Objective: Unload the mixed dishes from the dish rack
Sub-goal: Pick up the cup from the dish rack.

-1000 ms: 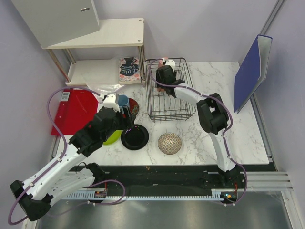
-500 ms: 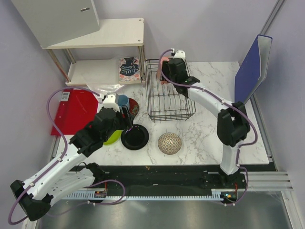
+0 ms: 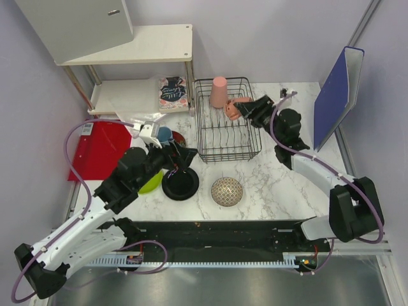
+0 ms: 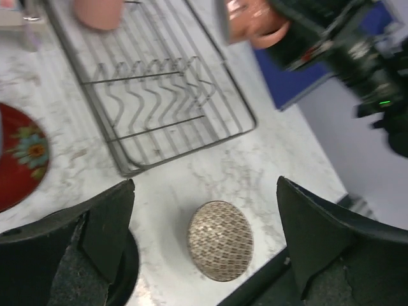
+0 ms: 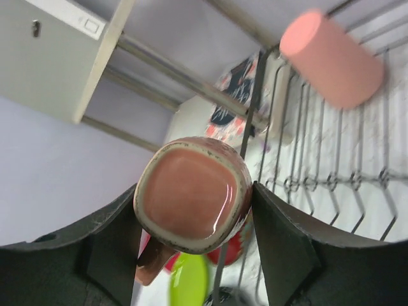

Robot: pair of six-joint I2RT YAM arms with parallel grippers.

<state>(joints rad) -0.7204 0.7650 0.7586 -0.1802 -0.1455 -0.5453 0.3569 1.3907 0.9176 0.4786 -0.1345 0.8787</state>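
The black wire dish rack (image 3: pixel 226 137) stands mid-table with a tall pink cup (image 3: pixel 219 92) upside down at its back. My right gripper (image 3: pixel 244 109) is shut on the small pink handled mug (image 3: pixel 234 112) and holds it above the rack's right side; its fingers squeeze the mug (image 5: pixel 191 191) from both sides. Left of the rack sit the light-blue cup (image 3: pixel 164 134), dark red plate (image 3: pixel 180 141), black plate (image 3: pixel 180 185) and lime-green plate (image 3: pixel 151 185). The beige bowl (image 3: pixel 227 191) lies upside down in front. My left gripper (image 3: pixel 176 158) hangs open and empty above the plates, with the bowl (image 4: pixel 220 240) seen between its fingers.
A white metal-legged shelf (image 3: pixel 143 44) stands at the back left with a floral packet (image 3: pixel 172 91) on its lower board. A red board (image 3: pixel 102 150) lies at the left edge. A blue folder (image 3: pixel 338 89) leans upright at the right.
My right arm has swung right and carried the small pink mug away from the rack's back, uncovering the tall pink cup. My left gripper has opened wider and drawn back from the light-blue cup.
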